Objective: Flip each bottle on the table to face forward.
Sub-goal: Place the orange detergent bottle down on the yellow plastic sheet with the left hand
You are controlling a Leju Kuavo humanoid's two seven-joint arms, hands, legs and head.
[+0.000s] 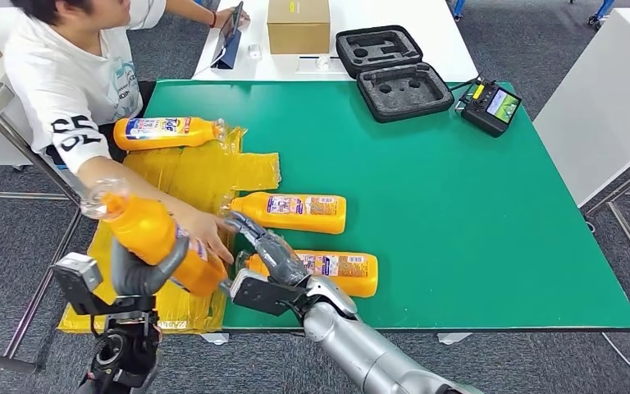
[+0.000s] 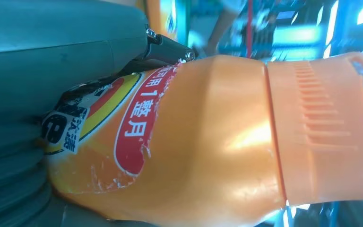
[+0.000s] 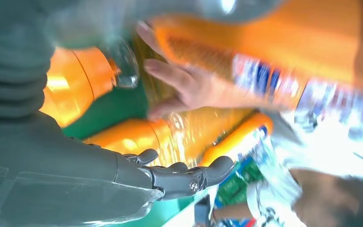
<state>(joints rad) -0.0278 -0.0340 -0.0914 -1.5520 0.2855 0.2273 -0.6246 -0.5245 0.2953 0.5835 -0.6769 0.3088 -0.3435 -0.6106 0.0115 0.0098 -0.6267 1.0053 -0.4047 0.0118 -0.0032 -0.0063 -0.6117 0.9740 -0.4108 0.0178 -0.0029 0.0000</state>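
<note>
Holding one orange bottle (image 1: 160,242) off the worktop (image 1: 476,213), left robot hand (image 1: 143,275) wraps its lower body; a person's hand (image 1: 205,230) reaches beneath it. Right robot hand (image 1: 267,250) hovers w/ fingers apart, grasping nothing, high above nearest lying bottle (image 1: 328,271). Middle bottle (image 1: 295,212) and far bottle (image 1: 164,131) lie label-up. Progress est.: held one mid-flip, can't tell if others are done.

Green table (image 1: 459,205), white desk (image 1: 394,16), grey carpet (image 1: 8,246)
</note>
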